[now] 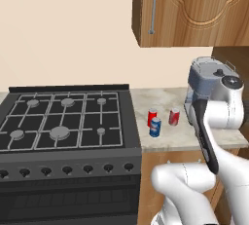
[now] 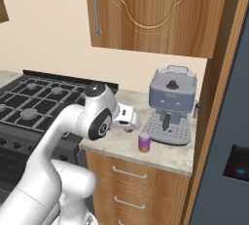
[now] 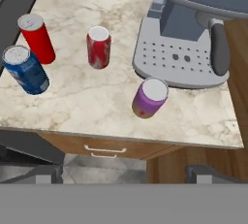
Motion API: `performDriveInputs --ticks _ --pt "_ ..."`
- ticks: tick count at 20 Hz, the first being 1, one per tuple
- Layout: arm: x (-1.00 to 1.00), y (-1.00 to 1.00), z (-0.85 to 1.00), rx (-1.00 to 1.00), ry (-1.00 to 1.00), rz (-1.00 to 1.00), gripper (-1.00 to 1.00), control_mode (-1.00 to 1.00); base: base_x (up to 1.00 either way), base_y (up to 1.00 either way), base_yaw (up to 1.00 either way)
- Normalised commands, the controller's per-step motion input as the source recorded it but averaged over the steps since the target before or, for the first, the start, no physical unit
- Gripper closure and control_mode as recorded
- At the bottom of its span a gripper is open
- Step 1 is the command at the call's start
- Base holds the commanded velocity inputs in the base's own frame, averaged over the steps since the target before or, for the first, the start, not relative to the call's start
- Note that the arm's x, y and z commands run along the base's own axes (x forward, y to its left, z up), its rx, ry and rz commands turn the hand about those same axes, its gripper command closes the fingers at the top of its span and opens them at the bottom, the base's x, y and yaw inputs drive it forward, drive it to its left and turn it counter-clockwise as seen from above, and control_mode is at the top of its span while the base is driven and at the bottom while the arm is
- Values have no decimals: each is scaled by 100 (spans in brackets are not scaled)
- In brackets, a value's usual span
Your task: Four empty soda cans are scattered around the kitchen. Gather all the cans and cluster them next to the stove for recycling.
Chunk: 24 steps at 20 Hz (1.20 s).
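arm: white elbow folded at lower frame, wrist bent down over the beige marble counter | jaws: wide apart, nothing held | cans: red can, blue-and-white can, reddish-pink can cluster at hand view's upper left (beside the black gas stove); purple-lilac can centre, before the grey-blue coffee machine

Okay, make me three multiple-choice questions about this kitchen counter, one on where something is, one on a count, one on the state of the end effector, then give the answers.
1. Where does the purple can stand?
A. On a burner
B. By the front of the coffee machine's tray
C. Inside a drawer

2. How many cans stand on the counter?
A. Two
B. Three
C. Four

3. What is the end effector doing?
A. Open, holding nothing
B. Shut on the red can
C. Shut on a knob

Answers: 1 B, it stands on the counter at the coffee machine tray's front corner. 2 C, red can, blue can, reddish-pink can and purple. 3 A, its fingertips stand wide apart with nothing between.
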Motion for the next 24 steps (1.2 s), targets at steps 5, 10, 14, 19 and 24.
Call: performDriveInputs --ticks 5,10,14,19,24 --pt "13 -21 -10 0 1 -6 -100 -100 0 0 0" --pt "6 -22 -19 0 0 0 -100 -100 0 0 0" --pt "6 -18 -19 1 0 0 -100 -100 0 0 0" --pt "18 -10 -12 2 0 0 -100 -100 0 0 0" --pt "21 -6 -7 2 0 0 -100 -100 0 0 0"
